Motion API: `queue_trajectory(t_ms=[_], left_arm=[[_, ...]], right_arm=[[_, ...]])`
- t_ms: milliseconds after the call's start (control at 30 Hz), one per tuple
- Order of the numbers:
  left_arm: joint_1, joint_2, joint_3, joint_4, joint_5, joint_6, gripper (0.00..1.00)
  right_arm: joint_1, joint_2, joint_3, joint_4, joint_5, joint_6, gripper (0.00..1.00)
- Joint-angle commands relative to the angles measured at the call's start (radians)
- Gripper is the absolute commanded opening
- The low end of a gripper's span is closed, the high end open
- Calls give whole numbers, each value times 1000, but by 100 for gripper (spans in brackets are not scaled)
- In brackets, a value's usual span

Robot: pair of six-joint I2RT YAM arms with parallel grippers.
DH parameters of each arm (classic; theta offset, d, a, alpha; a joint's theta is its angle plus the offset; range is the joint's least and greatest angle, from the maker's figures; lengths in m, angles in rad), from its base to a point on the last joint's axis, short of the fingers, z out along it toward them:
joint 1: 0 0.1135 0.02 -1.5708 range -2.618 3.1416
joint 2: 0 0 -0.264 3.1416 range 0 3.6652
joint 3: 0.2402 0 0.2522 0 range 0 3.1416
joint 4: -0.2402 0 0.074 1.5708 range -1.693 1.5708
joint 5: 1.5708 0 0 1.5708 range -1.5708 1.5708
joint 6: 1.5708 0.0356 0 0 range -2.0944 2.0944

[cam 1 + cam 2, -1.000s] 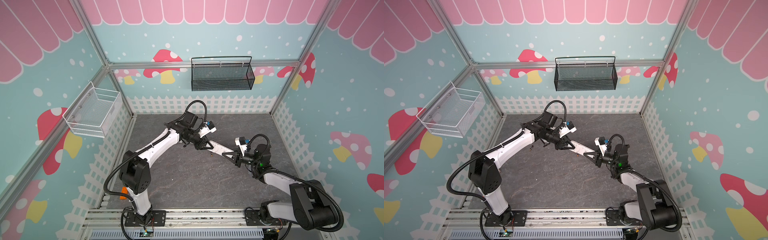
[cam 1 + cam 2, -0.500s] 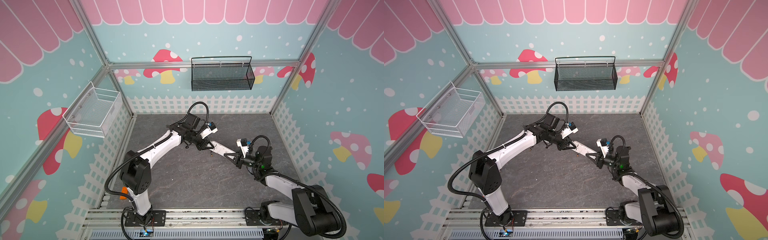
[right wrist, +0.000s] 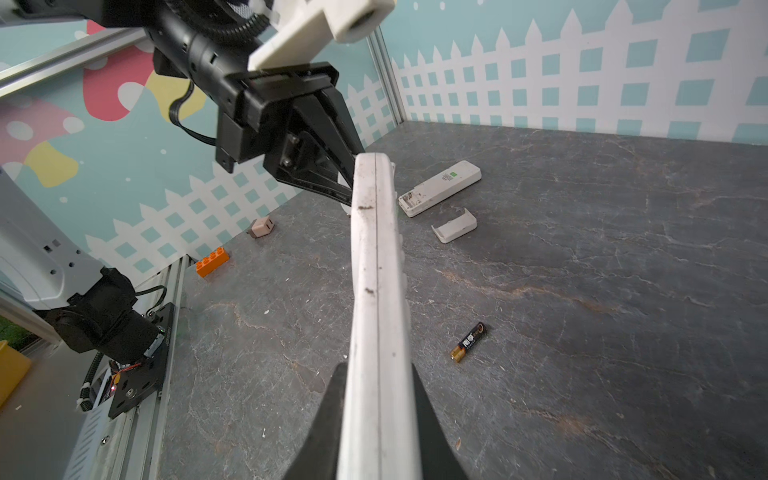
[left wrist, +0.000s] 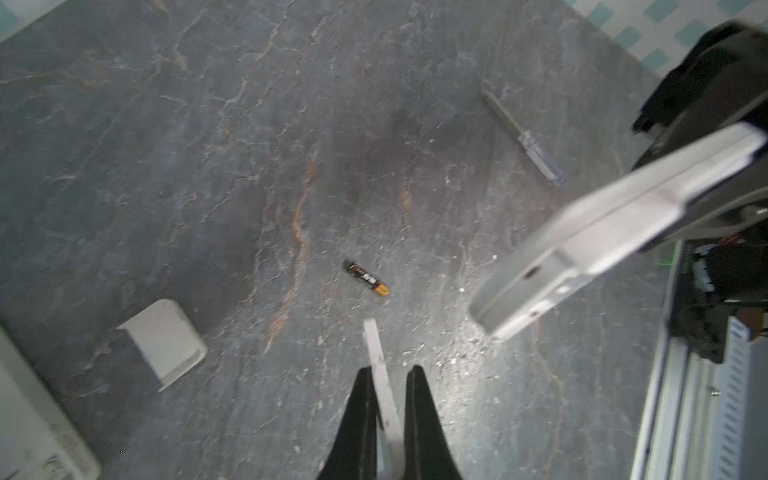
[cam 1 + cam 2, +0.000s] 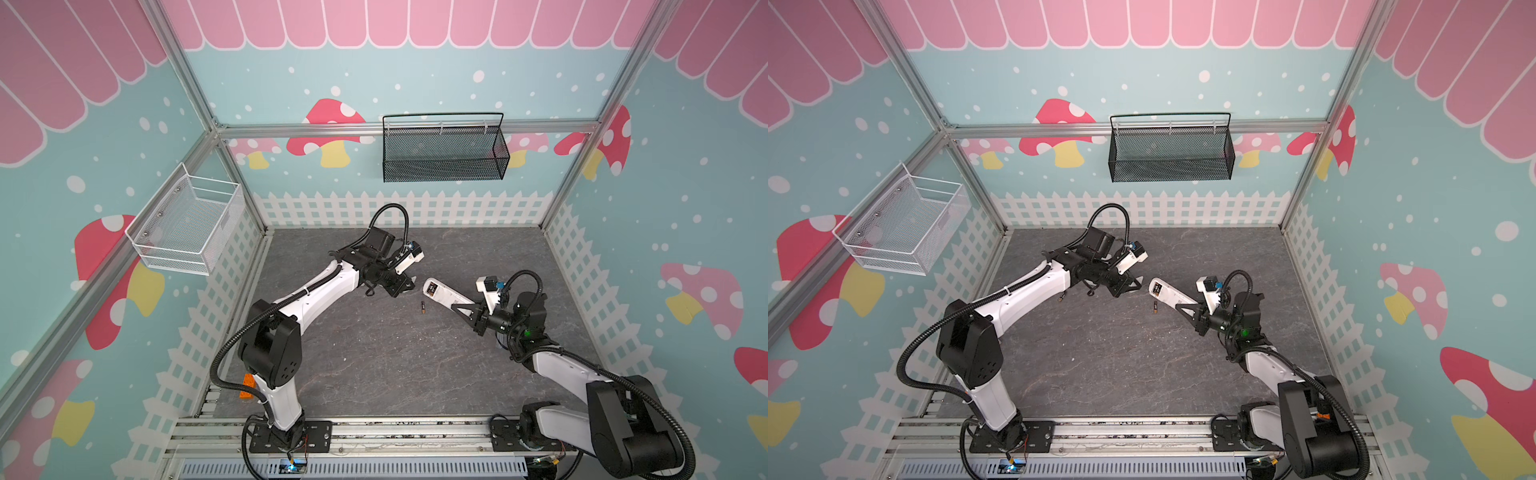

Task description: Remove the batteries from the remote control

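I see the grey stone-patterned surface walled in on three sides, with a black basket hung on the back wall and a white basket on the left wall.

My right pincer is clamped on the sides of the white remote control, holding it clear of the surface and aimed toward the left arm. The remote's far end is open, and something dark and orange sits in it that I cannot make out.

A second remote lies flat on the surface under the left arm, with a loose cover just beside it. A screwdriver with a clear handle lies on the surface by the right arm. An orange brick and a small plug sit by the left fence, well apart from everything else.

My left pincer is narrowed right down on a thin pale strip, seen edge-on, and hangs near the remote's open end without touching it.

One battery lies flat on the surface between the two pincers, near the open end of the held remote, with nothing touching it.
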Motion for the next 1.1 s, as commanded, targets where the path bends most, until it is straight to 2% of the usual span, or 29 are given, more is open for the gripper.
queue_trajectory(t_ms=[0, 67, 133, 200, 300, 367, 467, 567, 700, 800, 900, 1067], left_arm=[[21, -71, -41, -17, -73, 17, 2], [35, -101, -79, -13, -115, 29, 0], [45, -136, -135, 2, -206, 44, 0], [60, -182, -223, 55, -341, 63, 0], [69, -214, -334, 132, -542, 124, 0], [75, -234, -409, 197, -612, 189, 3], [96, -229, -472, 280, -707, 219, 6], [98, -205, -493, 320, -745, 235, 6], [87, -158, -496, 326, -703, 212, 6], [37, -128, -486, 325, -677, 210, 6], [-16, -82, -465, 325, -713, 213, 6], [-15, -14, -436, 328, -754, 184, 10]], right_arm=[[-14, 5, 8, 5, -3, -15, 0], [-15, 8, 7, -4, -6, -17, 0], [-14, 17, 24, -55, -4, -27, 0], [-14, 25, 54, -146, -2, -44, 0], [-6, 11, 49, -188, 5, -55, 0], [8, 14, 47, -204, 24, -62, 0], [26, 28, 55, -240, 23, -71, 0], [42, 35, 44, -240, 29, -78, 0], [44, 47, 62, -269, 38, -79, 0], [44, 40, 54, -259, 58, -85, 0], [43, 56, 71, -287, 58, -96, 0], [47, 65, 62, -282, 51, -80, 0]])
